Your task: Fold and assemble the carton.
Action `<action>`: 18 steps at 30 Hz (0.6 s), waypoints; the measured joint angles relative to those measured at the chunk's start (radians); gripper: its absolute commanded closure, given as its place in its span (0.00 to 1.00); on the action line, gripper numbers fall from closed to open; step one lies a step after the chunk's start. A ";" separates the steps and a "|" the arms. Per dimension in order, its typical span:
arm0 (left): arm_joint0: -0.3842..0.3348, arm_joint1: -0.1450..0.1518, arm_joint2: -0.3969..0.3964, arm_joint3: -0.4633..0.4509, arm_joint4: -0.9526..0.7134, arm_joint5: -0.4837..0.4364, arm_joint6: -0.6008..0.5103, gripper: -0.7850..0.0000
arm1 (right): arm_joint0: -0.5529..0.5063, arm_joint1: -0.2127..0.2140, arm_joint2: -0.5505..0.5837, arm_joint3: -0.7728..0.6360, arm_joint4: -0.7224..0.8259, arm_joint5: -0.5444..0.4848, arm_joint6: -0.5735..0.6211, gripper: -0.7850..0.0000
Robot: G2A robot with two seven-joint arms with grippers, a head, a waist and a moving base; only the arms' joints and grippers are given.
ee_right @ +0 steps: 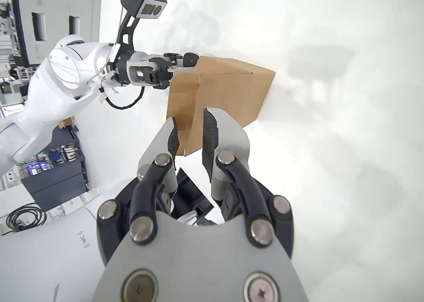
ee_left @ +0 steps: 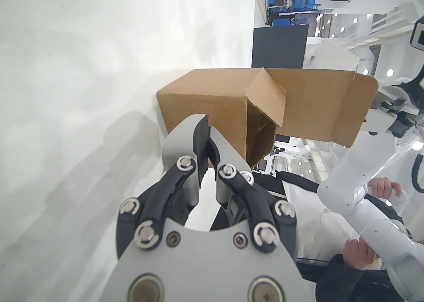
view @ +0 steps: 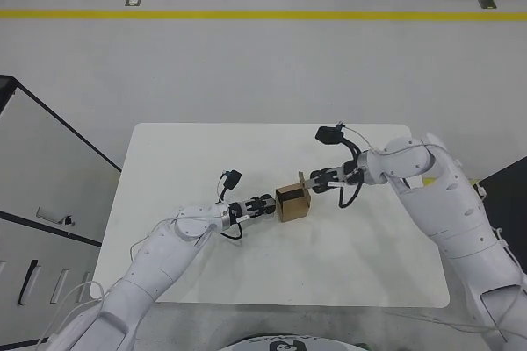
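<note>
The left gripper (ee_left: 206, 124) was found with its jaws drawn almost together. A sliver of cardboard was seen between the pads (ee_left: 200, 137), at the edge of the carton's (ee_left: 202, 101) nearer wall. In the right wrist view the same gripper (ee_right: 188, 60) was observed set against the far upper corner of the carton (ee_right: 232, 84).

The right gripper (ee_right: 190, 116) was found with its fingers (ee_right: 208, 137) standing apart and the long end flap (ee_right: 184, 98) lying just ahead of them. Whether the fingertips touched the flap could not be determined. In the left wrist view this gripper (ee_left: 377, 111) was noted just beside the rounded outer edge of that flap (ee_left: 318, 104).

The carton was recorded as brown cardboard, erected into a box shape, with one end open. At that end a smaller side flap (ee_left: 268, 98) was seen angled partly across the opening, and the long flap was extended outward, unfolded.

In the top view the carton (view: 293, 204) was located near the middle of the white table (view: 202, 158), resting on its surface. The left gripper (view: 270, 205) was at one side and the right gripper (view: 306, 182) at the opposite side.

A yellow line (view: 246, 14) was noted on the floor beyond the table.
</note>
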 measured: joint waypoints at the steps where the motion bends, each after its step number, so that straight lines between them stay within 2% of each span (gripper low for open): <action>1: 0.000 0.000 0.000 0.000 0.000 0.000 0.000 1.00 | 0.009 -0.002 -0.014 -0.005 -0.022 0.007 0.005 0.83; 3: 0.000 0.000 0.000 0.000 0.000 0.000 0.000 1.00 | 0.022 -0.005 -0.035 -0.010 -0.047 0.017 0.011 0.91; 6: 0.000 0.000 0.000 0.000 0.000 0.000 0.000 1.00 | 0.047 -0.012 -0.068 -0.013 -0.079 0.026 0.025 0.97; 18: 0.000 0.000 0.000 0.000 0.000 0.000 0.000 1.00 | 0.148 -0.046 -0.192 0.024 -0.151 0.027 0.073 0.97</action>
